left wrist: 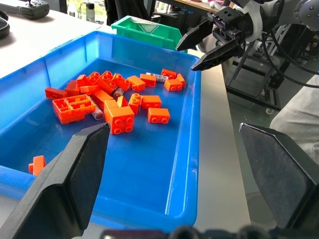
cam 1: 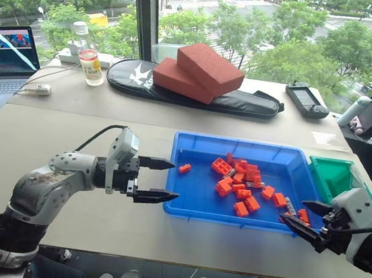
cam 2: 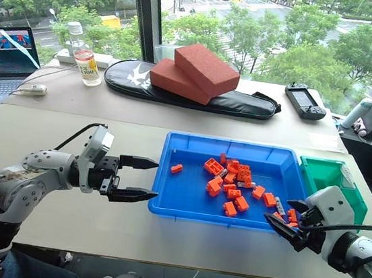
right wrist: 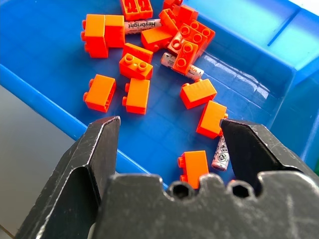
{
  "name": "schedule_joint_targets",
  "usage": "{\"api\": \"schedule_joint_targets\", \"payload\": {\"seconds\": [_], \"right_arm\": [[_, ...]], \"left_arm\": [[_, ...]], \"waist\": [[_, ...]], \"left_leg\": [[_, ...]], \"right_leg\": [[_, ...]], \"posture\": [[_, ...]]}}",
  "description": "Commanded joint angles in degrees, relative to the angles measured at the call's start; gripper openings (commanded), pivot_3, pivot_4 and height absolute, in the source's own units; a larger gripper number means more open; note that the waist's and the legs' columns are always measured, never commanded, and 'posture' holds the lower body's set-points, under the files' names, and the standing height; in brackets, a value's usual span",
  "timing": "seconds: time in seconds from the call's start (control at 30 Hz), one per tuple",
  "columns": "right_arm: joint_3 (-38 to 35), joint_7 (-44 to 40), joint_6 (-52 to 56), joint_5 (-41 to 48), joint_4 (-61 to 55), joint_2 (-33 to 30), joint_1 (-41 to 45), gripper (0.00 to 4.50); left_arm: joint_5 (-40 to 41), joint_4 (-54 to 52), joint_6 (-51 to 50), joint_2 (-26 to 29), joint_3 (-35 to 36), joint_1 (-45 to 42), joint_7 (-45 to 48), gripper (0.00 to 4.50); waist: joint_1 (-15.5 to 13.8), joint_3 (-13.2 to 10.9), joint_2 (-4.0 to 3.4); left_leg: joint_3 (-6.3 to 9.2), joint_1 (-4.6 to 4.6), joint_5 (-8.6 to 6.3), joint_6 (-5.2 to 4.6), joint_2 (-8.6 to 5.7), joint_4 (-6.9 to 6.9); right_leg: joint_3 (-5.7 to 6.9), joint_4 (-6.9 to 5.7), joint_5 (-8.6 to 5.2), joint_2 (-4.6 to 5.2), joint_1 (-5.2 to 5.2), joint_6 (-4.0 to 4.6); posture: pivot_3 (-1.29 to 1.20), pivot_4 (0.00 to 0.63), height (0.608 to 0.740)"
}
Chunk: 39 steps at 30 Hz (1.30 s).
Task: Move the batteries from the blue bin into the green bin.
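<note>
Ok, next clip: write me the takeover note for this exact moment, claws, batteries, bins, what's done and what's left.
Left claw: open, empty, beside the blue bin's left wall.
Right claw: open, empty, over the bin's near right corner.
Batteries: at least three lie in the blue bin among the orange bricks; the nearest battery lies just ahead of the right claw, two more sit in the brick pile.
Green bin: right of the blue bin; no batteries visible inside.
Done: nothing visible. Left: move every battery across.

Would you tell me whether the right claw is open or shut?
Open: the right claw has its fingers spread apart over the blue bin, holding nothing.
</note>
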State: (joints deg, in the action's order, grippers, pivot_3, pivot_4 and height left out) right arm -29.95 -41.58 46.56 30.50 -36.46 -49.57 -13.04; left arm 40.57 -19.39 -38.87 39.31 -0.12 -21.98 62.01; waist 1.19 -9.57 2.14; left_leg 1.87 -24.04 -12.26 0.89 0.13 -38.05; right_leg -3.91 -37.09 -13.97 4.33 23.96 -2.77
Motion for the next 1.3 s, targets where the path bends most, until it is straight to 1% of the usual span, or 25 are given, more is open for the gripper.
{"api": "schedule_joint_targets", "payload": {"seconds": [0.03,0.17,0.27,0.37,0.57,0.7,0.93,1.07,1.27,1.3], "right_arm": [[-0.68,-0.51,-1.39,0.16,-1.25,-0.23,-0.14,3.75],[-0.24,-0.98,-0.61,-1.51,-0.88,-2.86,-0.32,3.75],[1.78,1.84,3.93,-1.2,1.78,-5.21,5.46,3.75],[5.74,4.89,8.51,-1.5,5.38,-6.64,13.22,3.75],[14.56,5.4,11.84,-3.4,11.81,-8.75,20.75,3.75],[19.62,4.78,13.0,-5.1,16.76,-9.57,23.14,3.75],[27.51,1.61,9.86,-10.07,23.33,-13.0,25.77,3.75],[31.63,-0.03,8.75,-11.97,27.06,-12.92,28.44,3.75],[33.61,-1.51,9.86,-12.5,30.92,-11.36,31.96,3.75],[33.81,-1.75,9.95,-12.56,31.13,-11.34,32.15,3.51]], "left_arm": [[0.8,-1.6,0.13,0.61,0.5,-1.02,0.41,4.5],[0.26,-1.76,0.13,0.8,0.11,-2.1,0.11,4.5],[0.43,-2.05,-0.03,0.56,-0.12,-2.54,-0.27,4.5],[0.65,-2.49,-0.02,0.53,-0.52,-2.47,-0.13,4.5],[0.24,-2.31,0.42,0.2,-1.01,-2.6,-0.32,4.5],[0.35,-2.31,0.48,-0.45,-0.94,-2.47,-0.89,4.5],[1.01,-3.64,0.21,-1.02,-0.17,-0.9,-2.3,4.5],[0.84,-4.55,0.32,-0.67,-0.32,0.2,-2.39,4.5],[1.2,-5.02,-0.09,-0.49,-0.1,0.4,-2.65,4.5],[1.32,-5.08,-0.2,-0.49,0.01,0.39,-2.75,4.5]], "waist": [[-0.04,0.0,0.0],[-0.13,0.0,0.0],[0.18,0.0,0.0],[0.28,0.0,0.0],[-0.09,-0.01,0.0],[-0.29,0.0,0.0],[-0.23,-0.01,-0.01],[-0.25,-0.01,-0.01],[-0.33,-0.01,-0.01],[-0.35,-0.01,-0.01]], "left_leg": [[0.0,0.0,0.0,0.0,0.0,0.0],[0.0,0.0,0.0,0.0,-0.01,0.0],[-0.03,0.03,0.0,0.0,0.0,0.0],[-0.08,0.18,0.0,0.0,0.02,0.0],[-0.08,0.18,-0.02,-0.03,0.0,0.01],[-0.08,0.18,-0.02,-0.03,-0.04,0.01],[-0.08,0.19,-0.02,-0.03,-0.03,0.01],[-0.09,0.19,-0.02,-0.03,-0.03,0.01],[-0.08,0.2,-0.02,-0.03,-0.04,0.0],[-0.07,0.2,-0.02,-0.03,-0.04,0.0]], "right_leg": [[0.0,0.0,0.0,0.0,0.0,0.0],[0.0,0.0,0.0,0.0,-0.01,0.0],[-0.01,0.0,0.0,0.0,-0.01,0.0],[-0.06,-0.02,0.0,-0.01,-0.1,0.0],[-0.05,0.03,-0.01,0.01,-0.16,-0.02],[-0.06,0.05,-0.02,0.05,-0.18,-0.04],[-0.05,0.03,-0.02,0.04,-0.16,-0.04],[-0.06,0.05,-0.02,0.05,-0.17,-0.04],[-0.05,0.06,-0.02,0.05,-0.2,-0.05],[-0.05,0.06,-0.02,0.05,-0.19,-0.05]], "posture": [[0.0,0.15,0.74],[0.0,0.15,0.74],[0.0,0.15,0.74],[0.0,0.15,0.74],[0.0,0.15,0.74],[0.0,0.15,0.74],[0.0,0.15,0.74],[0.0,0.15,0.74],[0.0,0.15,0.74],[0.0,0.15,0.74]]}}
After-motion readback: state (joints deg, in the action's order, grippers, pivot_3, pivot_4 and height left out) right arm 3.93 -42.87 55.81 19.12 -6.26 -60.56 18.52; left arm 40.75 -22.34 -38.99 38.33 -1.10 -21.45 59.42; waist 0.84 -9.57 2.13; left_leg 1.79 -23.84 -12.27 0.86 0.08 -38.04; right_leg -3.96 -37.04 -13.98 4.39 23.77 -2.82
